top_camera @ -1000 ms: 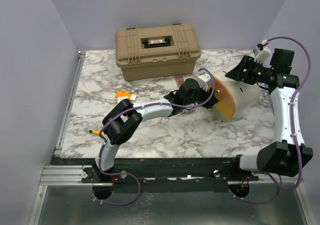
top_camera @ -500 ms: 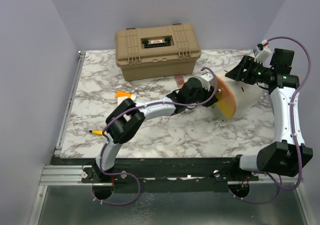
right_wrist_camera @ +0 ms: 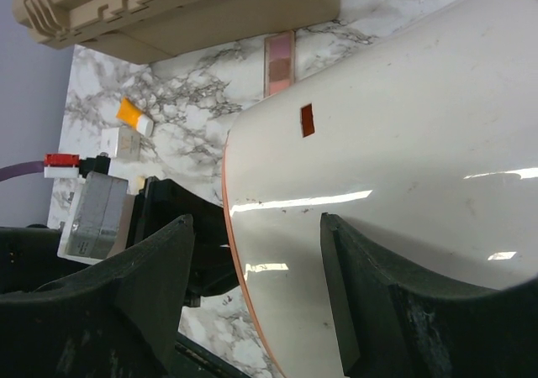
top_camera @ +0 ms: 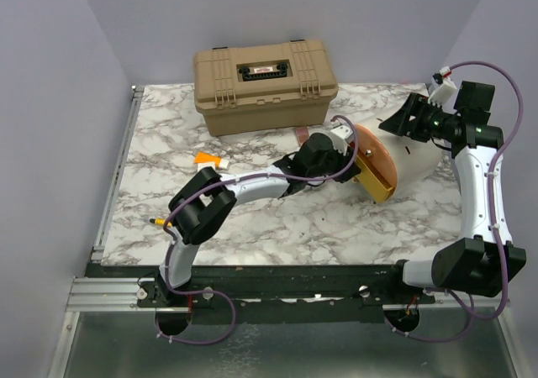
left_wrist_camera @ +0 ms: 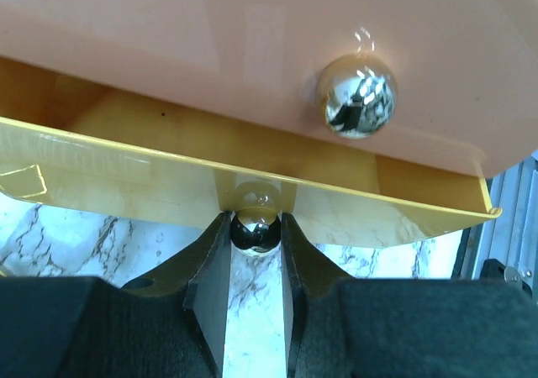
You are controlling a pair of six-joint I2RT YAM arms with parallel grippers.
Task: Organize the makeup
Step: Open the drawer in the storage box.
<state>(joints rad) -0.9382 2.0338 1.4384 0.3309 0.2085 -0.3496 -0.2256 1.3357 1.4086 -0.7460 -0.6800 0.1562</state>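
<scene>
Left gripper point(left_wrist_camera: 254, 225) is clenching the chrome knob point(left_wrist_camera: 255, 230) of the yellow drawer point(left_wrist_camera: 126, 176) on the round pouch point(right_wrist_camera: 403, 143); right gripper point(right_wrist_camera: 256, 227) is hanging released over it; orange tube point(top_camera: 204, 158) and yellow pencil point(top_camera: 158, 223) are lying leftward, before the tan case point(top_camera: 265, 84)

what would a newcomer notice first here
The left tool pinches a chrome knob on a yellow drawer pulled partway out of the cream-and-orange round case, right of the marble table middle. A big tan hard case sits shut at the far edge, and an orange tube lies loose further left.
</scene>
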